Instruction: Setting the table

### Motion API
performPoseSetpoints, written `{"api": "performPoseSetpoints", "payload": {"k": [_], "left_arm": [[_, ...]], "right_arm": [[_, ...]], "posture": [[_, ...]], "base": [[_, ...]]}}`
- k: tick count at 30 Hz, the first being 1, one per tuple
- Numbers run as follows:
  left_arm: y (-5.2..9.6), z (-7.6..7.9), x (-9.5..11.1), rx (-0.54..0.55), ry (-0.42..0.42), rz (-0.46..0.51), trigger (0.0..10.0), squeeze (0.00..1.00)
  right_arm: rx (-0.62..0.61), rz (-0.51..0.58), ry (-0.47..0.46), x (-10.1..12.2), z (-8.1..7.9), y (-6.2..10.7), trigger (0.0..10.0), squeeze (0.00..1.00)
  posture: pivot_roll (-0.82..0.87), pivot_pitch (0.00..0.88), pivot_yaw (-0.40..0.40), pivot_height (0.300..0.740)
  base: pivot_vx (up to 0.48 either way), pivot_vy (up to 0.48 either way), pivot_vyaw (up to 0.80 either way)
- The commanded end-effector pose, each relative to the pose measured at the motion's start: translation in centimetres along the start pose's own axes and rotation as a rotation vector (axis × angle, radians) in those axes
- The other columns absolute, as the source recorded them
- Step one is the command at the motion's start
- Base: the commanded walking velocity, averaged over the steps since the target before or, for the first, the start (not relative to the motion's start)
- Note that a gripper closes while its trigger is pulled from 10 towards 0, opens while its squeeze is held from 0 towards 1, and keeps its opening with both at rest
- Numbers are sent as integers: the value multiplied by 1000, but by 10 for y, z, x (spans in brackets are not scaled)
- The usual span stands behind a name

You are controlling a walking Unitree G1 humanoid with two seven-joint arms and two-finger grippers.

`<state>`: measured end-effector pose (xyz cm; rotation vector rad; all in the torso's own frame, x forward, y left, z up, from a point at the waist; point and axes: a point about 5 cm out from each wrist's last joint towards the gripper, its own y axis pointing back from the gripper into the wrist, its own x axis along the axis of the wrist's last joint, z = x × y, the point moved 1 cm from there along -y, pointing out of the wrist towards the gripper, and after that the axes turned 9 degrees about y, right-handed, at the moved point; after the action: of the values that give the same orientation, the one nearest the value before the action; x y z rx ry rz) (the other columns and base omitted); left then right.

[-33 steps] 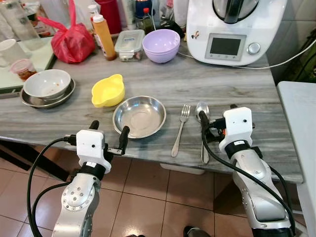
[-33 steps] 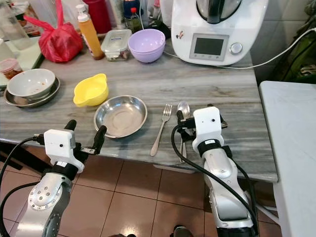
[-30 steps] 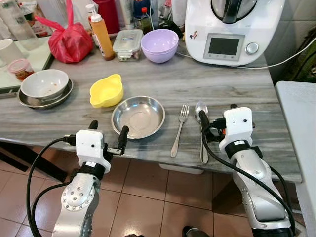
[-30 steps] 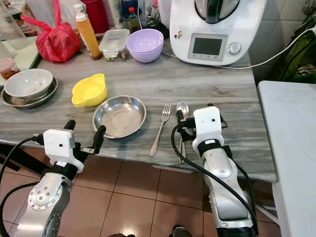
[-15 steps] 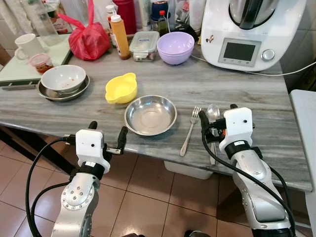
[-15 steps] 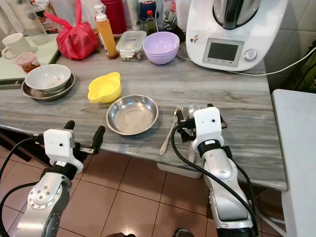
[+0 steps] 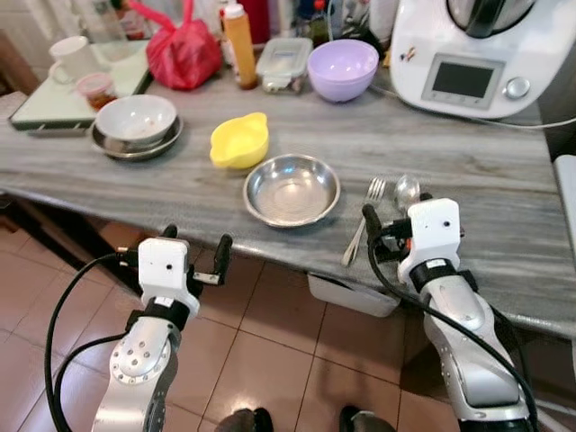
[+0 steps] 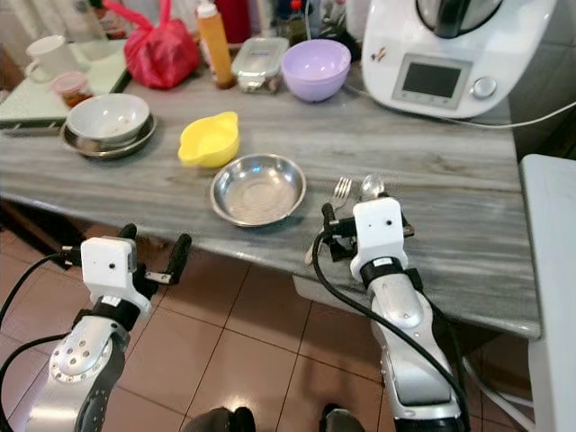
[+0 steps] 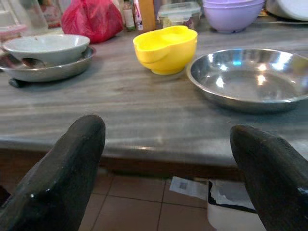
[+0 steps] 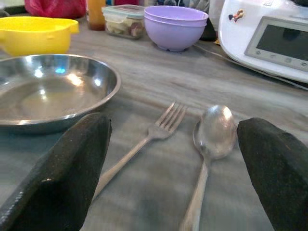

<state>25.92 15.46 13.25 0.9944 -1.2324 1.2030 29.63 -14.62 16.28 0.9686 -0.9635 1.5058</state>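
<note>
A shallow steel dish point(image 7: 292, 189) lies near the front of the grey marble table point(image 7: 468, 171). To its right lie a fork point(image 7: 364, 220) and a spoon point(image 7: 405, 192), side by side with handles toward me. My right gripper point(image 7: 396, 212) is open and hovers just above their handles at the table's front edge; the right wrist view shows the fork point(image 10: 144, 139) and spoon point(image 10: 211, 132) between its fingers point(image 10: 72, 168). Also open and holding nothing, my left gripper point(image 7: 196, 245) hangs in front of the table edge, over the tiled floor, left of the dish.
A yellow bowl point(image 7: 239, 141) stands behind the dish, and a white bowl on a steel plate point(image 7: 135, 121) sits at the left. Along the back are a red bag point(image 7: 184, 51), an orange bottle point(image 7: 239, 40), a purple bowl point(image 7: 342, 69) and a white kitchen machine point(image 7: 477, 54).
The whole picture has shifted: the camera has tilted down slightly, so more floor shows and the table sits higher in view. Both grippers stay open; dish, fork and spoon have not moved.
</note>
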Motion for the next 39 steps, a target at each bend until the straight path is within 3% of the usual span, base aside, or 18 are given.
{"api": "performPoseSetpoints", "payload": {"k": [1,39], "left_arm": [[2,-3,0,4,-4,-9,10000,0],[0,-3,-5,-19,-18,-23,10000,0]], "right_arm": [[-4,-15,-7,-3,0,2,10000,0],[-18,2,-7,0,2,-5,10000,0]], "posture": [[-107,142,103,740],[-104,121,95,740]], "base": [[-274,0,0],[-263,0,0]]}}
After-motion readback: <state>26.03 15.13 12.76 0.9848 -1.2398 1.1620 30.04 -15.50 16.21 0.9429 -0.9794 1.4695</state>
